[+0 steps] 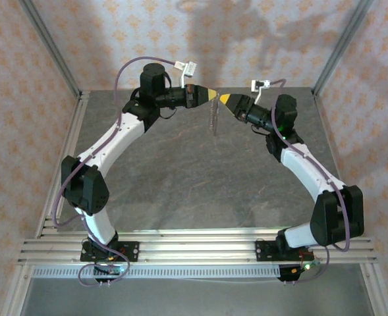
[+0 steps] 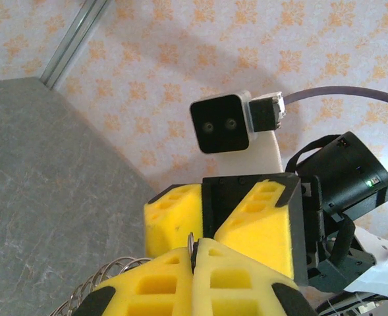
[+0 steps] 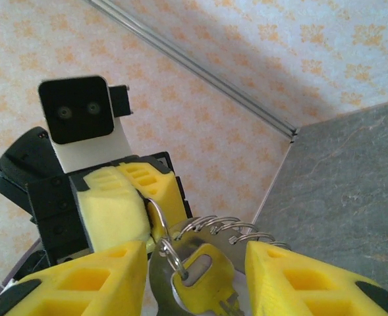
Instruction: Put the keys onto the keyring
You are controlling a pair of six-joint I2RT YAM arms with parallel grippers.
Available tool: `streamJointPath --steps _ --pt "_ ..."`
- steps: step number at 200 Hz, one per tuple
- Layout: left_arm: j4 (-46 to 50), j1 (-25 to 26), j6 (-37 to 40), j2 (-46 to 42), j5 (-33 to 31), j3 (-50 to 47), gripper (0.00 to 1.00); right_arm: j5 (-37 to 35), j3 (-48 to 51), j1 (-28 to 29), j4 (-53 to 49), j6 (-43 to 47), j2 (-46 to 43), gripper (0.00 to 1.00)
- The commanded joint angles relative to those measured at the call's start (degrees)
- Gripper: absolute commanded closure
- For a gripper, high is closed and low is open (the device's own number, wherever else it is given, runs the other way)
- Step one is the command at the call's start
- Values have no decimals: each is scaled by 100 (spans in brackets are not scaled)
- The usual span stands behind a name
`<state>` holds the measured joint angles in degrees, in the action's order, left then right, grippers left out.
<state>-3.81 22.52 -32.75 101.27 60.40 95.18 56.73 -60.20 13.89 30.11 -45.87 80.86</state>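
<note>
Patterned wall behind, high over table's far edge. Pinching keyring in tightly closed left gripper, long axis hanging straight down. Facing it tip to tip with right gripper, partly spread, gripping nothing, key dangling between its fingers, nearer this arm

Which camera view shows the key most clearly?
The right wrist view: the key hangs close to the lens, a small ring through its hole. The top view gives a tiny hanging strand; the left wrist view gives the wire coil.
</note>
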Motion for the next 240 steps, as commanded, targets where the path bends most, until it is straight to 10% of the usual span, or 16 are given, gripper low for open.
streamJointPath --steps 1,44,118,224,240 --pt "-348 50 -48 -275 -55 26 100 -35 -113 71 347 156 69 58" --pt "-400 64 -82 -270 -46 19 100 -76 -138 172 377 174 219 62" --pt "-445 76 -95 -299 -216 -83 100 -74 -18 259 454 131 99 100" --pt "-566 86 -152 -336 -353 -211 100 -239 -351 661 -631 909 -46 100" --pt "-580 83 -160 -345 -380 -243 100 -371 -361 644 -984 1155 -164 82"
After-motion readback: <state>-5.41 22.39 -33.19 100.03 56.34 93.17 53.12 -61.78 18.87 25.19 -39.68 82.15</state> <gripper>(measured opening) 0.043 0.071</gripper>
